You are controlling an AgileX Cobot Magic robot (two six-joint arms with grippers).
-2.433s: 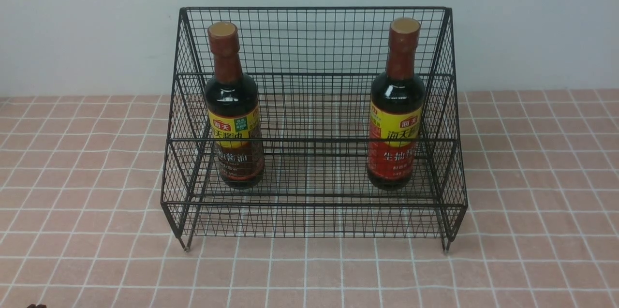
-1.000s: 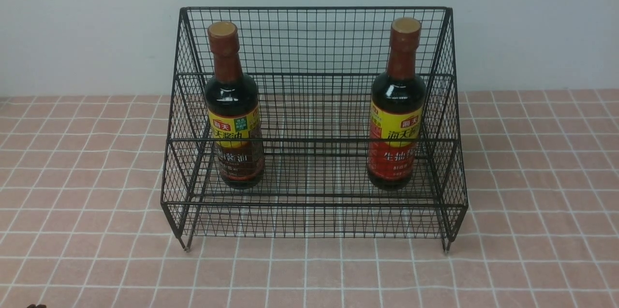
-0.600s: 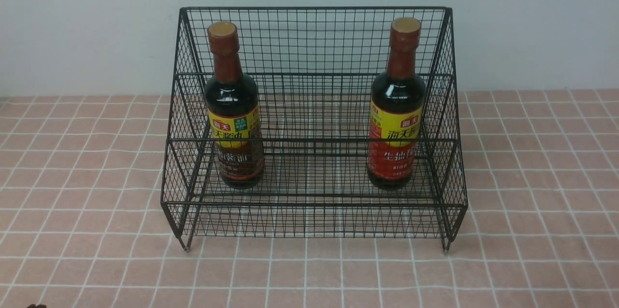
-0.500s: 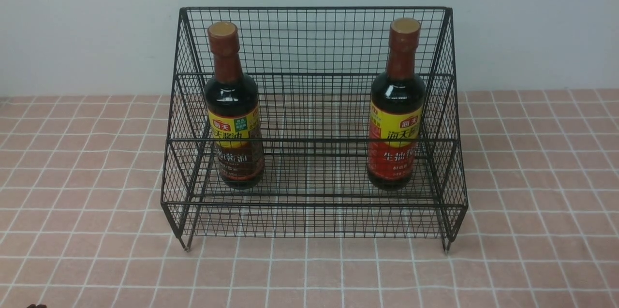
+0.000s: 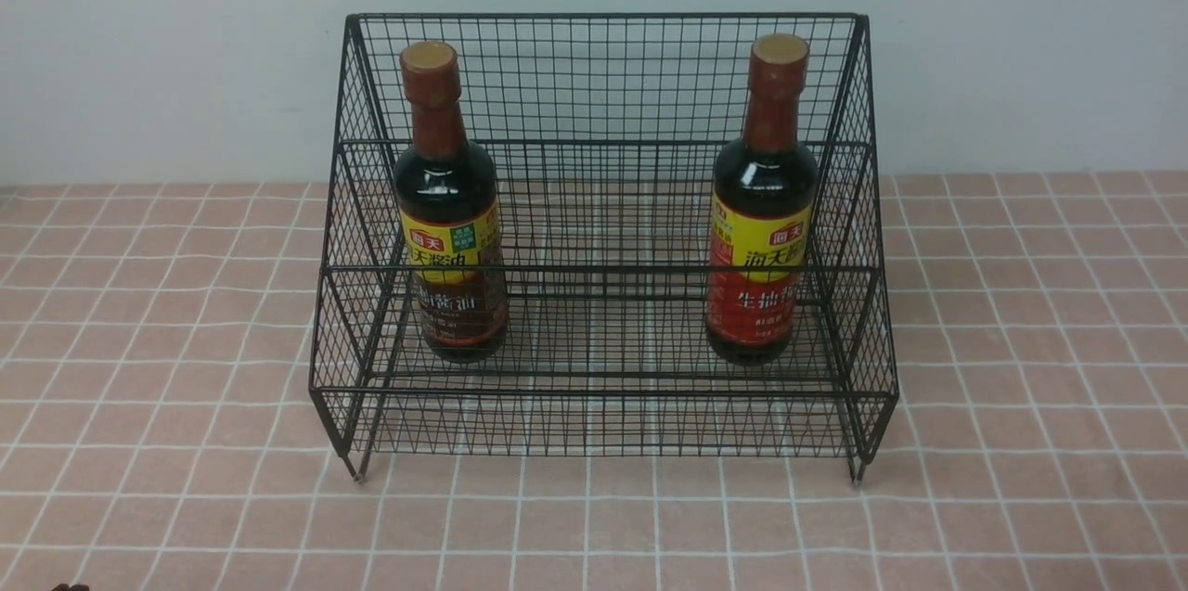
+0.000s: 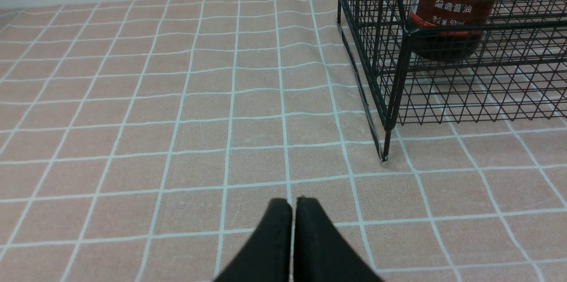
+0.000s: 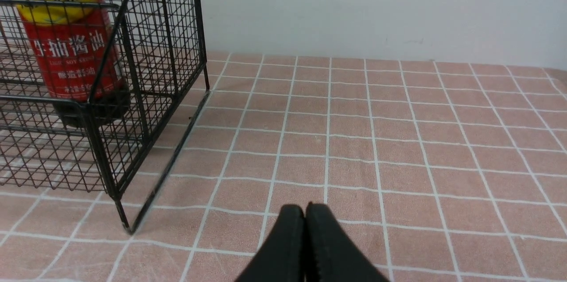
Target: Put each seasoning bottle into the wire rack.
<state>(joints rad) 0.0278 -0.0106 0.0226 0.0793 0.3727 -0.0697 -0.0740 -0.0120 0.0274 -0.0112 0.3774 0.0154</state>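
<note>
Two seasoning bottles stand upright inside the black wire rack (image 5: 603, 268). The brown-label bottle (image 5: 449, 220) is at the rack's left end and the red-label bottle (image 5: 761, 220) at its right end. In the left wrist view my left gripper (image 6: 293, 203) is shut and empty over the cloth, well short of the rack's front left foot (image 6: 385, 156), with the brown-label bottle (image 6: 452, 12) behind the mesh. In the right wrist view my right gripper (image 7: 305, 208) is shut and empty, apart from the rack's front right foot (image 7: 128, 228); the red-label bottle (image 7: 73, 52) stands behind the wire.
A pink cloth with a white grid (image 5: 148, 443) covers the table. A pale wall (image 5: 167, 53) rises right behind the rack. Neither arm shows in the front view.
</note>
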